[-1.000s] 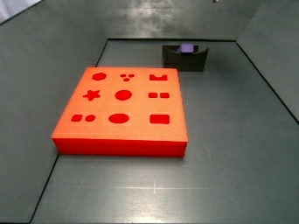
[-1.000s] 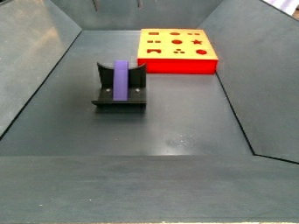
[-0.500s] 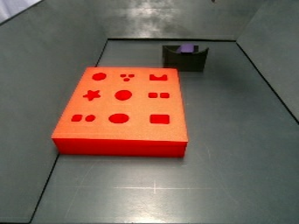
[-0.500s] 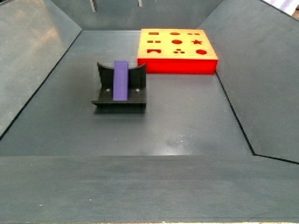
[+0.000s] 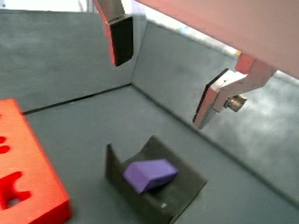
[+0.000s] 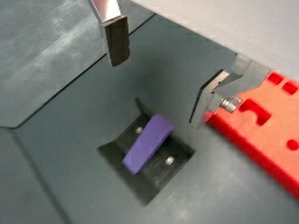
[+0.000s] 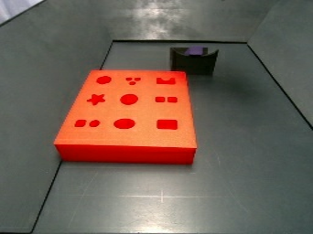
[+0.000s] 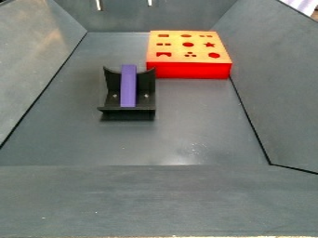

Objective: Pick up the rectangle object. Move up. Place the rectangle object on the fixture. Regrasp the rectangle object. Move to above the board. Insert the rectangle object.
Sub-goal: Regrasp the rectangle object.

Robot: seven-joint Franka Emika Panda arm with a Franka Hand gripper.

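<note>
Both side views crop the claw (image 8: 125, 5) (only fingertips show, in just one).

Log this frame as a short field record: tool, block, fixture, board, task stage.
tool: the tool hangs open above the fixture, nothing between its fingers; in a side view only the fingertips show at the top edge
rectangle object: the rectangle object lies in the fixture, free of the tool
fixture: the fixture stands on the grey floor, apart from the board
board: the board lies flat, no piece seen in its cut-outs
task stage: block placed on fixture; regrasp not yet done
</note>
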